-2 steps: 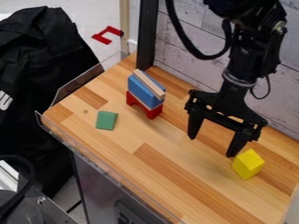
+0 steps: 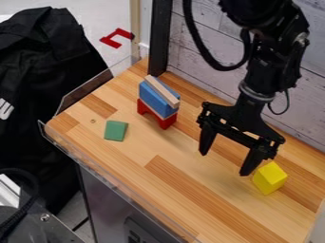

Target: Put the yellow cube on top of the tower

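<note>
Nearest me on the wooden counter (image 2: 175, 190) sits the yellow cube (image 2: 270, 178), with the black gripper (image 2: 223, 163) hanging just beside it, its jaws spread wide with nothing between them. Farther along there's a green block (image 2: 115, 130), and a bit beyond that stands the tower: a red arch (image 2: 166, 122) at the bottom, a blue block (image 2: 157, 100) on it, and a thin wooden strip (image 2: 162, 90) on top.

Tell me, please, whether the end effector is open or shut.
The end effector is open: its two fingers stand wide apart, with the yellow cube outside the gap.
</note>
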`<state>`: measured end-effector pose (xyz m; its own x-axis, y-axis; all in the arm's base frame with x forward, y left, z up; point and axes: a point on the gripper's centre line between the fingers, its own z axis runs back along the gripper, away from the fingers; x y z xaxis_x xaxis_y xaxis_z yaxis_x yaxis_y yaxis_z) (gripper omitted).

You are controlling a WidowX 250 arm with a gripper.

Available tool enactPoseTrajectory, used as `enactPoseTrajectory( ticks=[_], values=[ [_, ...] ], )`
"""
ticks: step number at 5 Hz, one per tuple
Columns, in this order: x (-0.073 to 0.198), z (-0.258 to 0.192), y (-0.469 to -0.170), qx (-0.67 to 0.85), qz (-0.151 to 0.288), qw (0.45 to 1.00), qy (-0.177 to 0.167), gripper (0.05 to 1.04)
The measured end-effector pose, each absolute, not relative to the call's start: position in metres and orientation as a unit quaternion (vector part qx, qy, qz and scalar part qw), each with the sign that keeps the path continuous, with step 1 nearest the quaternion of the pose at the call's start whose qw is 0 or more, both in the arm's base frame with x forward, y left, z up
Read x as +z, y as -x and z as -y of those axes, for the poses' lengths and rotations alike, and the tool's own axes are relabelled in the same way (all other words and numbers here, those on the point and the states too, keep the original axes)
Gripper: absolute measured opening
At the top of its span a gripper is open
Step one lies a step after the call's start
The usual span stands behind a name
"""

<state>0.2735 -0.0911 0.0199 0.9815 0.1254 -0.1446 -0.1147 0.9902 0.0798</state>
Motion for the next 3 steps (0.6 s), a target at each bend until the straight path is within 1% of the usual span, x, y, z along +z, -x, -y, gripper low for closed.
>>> enactPoseTrajectory(
  ticks=[1,2,3],
  values=[
    [0.020,0.104,-0.283,0.018,-0.067,0.997,-0.027,0.999],
    [0.020,0.113,-0.284,-0.040,-0.060,0.997,-0.008,0.999],
    [0.018,0.127,-0.281,-0.089,-0.066,0.994,-0.001,0.999]
  ],
)
